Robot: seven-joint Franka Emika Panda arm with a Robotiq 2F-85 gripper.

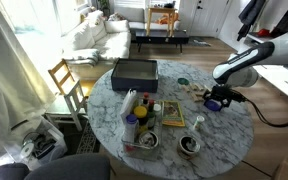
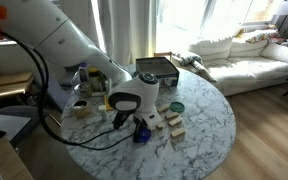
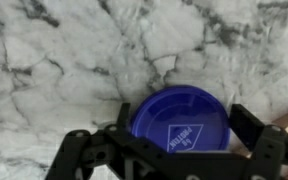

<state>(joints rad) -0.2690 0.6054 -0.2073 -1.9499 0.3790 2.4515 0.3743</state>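
Note:
A round blue plastic lid point(image 3: 180, 112) with a white printed label lies flat on the white marble table point(image 3: 74, 50). In the wrist view my gripper point(image 3: 183, 128) straddles it, one black finger point(image 3: 118, 135) to its left and the other point(image 3: 247, 124) to its right, the jaws wide and not pressing it. In both exterior views the gripper point(image 1: 217, 99) point(image 2: 140, 124) points down low over the table near its edge, with the blue lid point(image 2: 139, 137) just beneath it.
On the round marble table point(image 1: 219, 135) stand a black box point(image 1: 134, 72), a green lid point(image 1: 182, 81), wooden blocks point(image 1: 172, 114), a bottle point(image 1: 131, 103) and two bowls point(image 1: 147, 142) point(image 1: 189, 146). A wooden chair point(image 1: 66, 80) and a white sofa point(image 1: 94, 35) stand beyond.

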